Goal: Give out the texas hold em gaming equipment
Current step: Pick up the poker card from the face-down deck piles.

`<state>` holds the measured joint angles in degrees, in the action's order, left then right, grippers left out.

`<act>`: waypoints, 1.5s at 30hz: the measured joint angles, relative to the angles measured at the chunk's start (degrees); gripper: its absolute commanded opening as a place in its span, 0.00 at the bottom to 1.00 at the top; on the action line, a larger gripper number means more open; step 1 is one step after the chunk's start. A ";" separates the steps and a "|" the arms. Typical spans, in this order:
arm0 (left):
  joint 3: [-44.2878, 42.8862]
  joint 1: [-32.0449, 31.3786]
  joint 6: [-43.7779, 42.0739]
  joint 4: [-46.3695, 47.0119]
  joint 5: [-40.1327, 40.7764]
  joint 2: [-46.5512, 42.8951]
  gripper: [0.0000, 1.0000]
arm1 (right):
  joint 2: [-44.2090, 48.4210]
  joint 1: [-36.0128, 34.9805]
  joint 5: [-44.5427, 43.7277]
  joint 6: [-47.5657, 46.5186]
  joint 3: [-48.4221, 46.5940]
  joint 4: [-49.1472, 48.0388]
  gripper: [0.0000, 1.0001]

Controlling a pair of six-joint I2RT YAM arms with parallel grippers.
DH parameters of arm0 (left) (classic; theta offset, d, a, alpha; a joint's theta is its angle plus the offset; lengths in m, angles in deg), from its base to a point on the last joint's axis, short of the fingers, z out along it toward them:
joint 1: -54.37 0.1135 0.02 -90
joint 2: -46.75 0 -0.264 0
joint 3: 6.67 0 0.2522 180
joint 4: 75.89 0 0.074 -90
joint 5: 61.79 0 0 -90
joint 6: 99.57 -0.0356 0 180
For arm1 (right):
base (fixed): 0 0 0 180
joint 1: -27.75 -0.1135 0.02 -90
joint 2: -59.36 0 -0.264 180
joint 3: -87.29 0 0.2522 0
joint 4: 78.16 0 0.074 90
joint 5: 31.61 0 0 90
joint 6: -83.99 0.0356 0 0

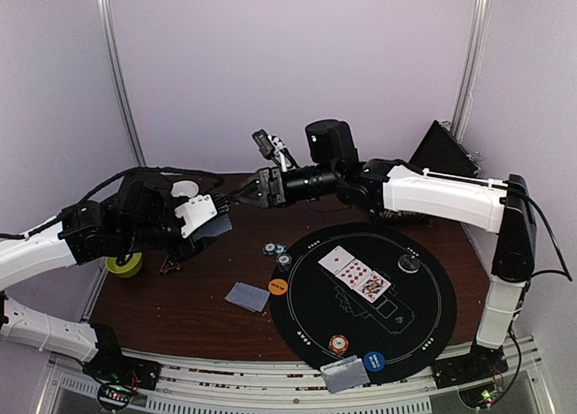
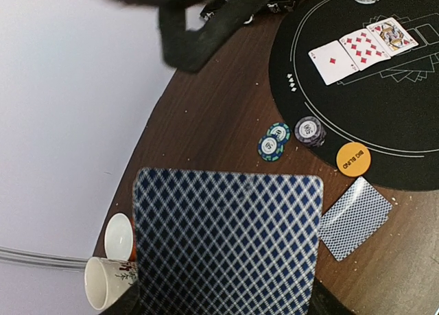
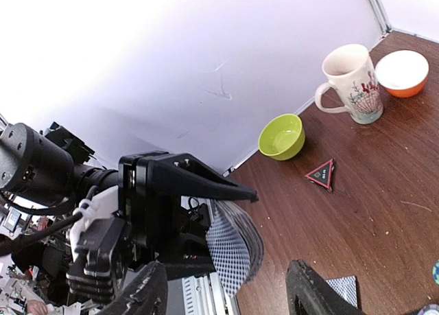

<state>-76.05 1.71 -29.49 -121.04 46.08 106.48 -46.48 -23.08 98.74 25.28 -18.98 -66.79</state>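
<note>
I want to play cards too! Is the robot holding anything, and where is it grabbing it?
Yes. The left pincer holds a blue-backed card, maybe several, by the end nearest its wrist. The right pincer is open and empty.

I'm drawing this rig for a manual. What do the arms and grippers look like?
The left arm and right arm have white shell links joined by black cylindrical joints, with thin black cables trailing alongside. The left gripper has a white block behind black tapered fingers; the right gripper is all black with wedge-shaped fingers. No readable markings.
</note>
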 measured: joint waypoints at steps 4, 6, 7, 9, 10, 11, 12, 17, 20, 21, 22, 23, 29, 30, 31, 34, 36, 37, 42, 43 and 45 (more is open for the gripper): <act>0.00 0.00 0.00 0.00 -0.26 0.11 0.59 | -5.18 -1.57 0.44 0.70 -5.62 -1.07 0.61; 0.00 0.00 0.00 0.00 -0.28 0.11 0.59 | -6.95 -1.99 0.57 0.90 -6.71 -0.96 0.61; 0.00 0.00 0.02 0.00 -0.31 0.11 0.59 | -7.82 -2.19 0.59 1.05 -7.15 -0.70 0.61; 0.00 0.00 0.02 0.00 -0.31 0.11 0.59 | -9.09 -2.36 0.63 1.18 -7.78 -0.07 0.60; 0.00 0.00 0.02 0.00 -0.31 0.11 0.59 | -9.77 -2.45 0.63 1.29 -8.28 0.55 0.60; 0.00 0.00 0.02 0.00 -0.31 0.11 0.59 | -10.14 -2.47 0.61 1.27 -8.55 0.79 0.60; 0.00 0.00 0.02 0.00 -0.31 0.11 0.59 | -10.45 -2.54 0.55 1.16 -8.90 1.14 0.60; 0.00 0.00 0.02 0.02 -0.28 0.11 0.59 | -12.11 -3.21 -1.64 -1.64 -12.81 6.51 0.57; 0.00 0.00 0.02 0.02 -0.22 0.11 0.58 | -12.61 -3.61 -3.30 -3.78 -15.13 9.90 0.53; 0.00 0.00 0.02 0.02 -0.11 0.11 0.58 | -12.66 -3.76 -4.07 -4.37 -15.63 10.93 0.51; 0.00 0.00 0.02 0.02 -0.04 0.09 0.58 | -12.66 -3.80 -4.74 -5.20 -16.04 11.74 0.50; 0.00 0.00 0.02 0.02 0.04 0.09 0.58 | -12.66 -3.85 -5.33 -5.70 -16.13 12.07 0.48; 0.00 0.00 0.02 0.00 0.79 0.09 0.57 | -12.63 -4.17 -6.93 -7.50 -16.39 14.71 0.33; 0.00 0.00 0.02 0.00 0.94 0.09 0.58 | -12.63 -4.20 -7.06 -7.76 -16.57 14.99 0.29; 0.00 0.02 0.02 0.00 1.14 0.09 0.58 | -12.63 -4.24 -7.23 -7.96 -17.05 15.74 0.26; 0.00 0.00 0.02 0.02 1.57 0.09 0.58 | -12.35 -4.46 -8.22 -9.07 -17.86 17.14 0.17; 0.00 0.00 0.02 0.02 1.75 0.09 0.58 | -11.93 -4.52 -8.50 -9.53 -17.94 17.81 0.11; 0.00 0.00 0.02 0.02 1.84 0.09 0.58 | -11.67 -4.52 -8.63 -9.77 -17.94 18.18 0.10; 0.00 0.02 0.02 0.04 1.95 0.09 0.57 | -11.04 -4.55 -9.22 -10.51 -18.25 19.74 0.09; 0.02 0.00 0.02 0.04 1.95 0.09 0.58 | -10.86 -4.57 -9.55 -10.64 -18.27 20.20 0.09; 0.02 0.00 0.02 0.02 1.95 0.09 0.58 | -10.64 -4.55 -10.23 -11.21 -18.67 21.29 0.09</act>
<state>-76.03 1.71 -29.47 -121.02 48.02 106.57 -57.13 -27.62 88.52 14.07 -37.64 -45.50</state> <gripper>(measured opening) 0.578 0.091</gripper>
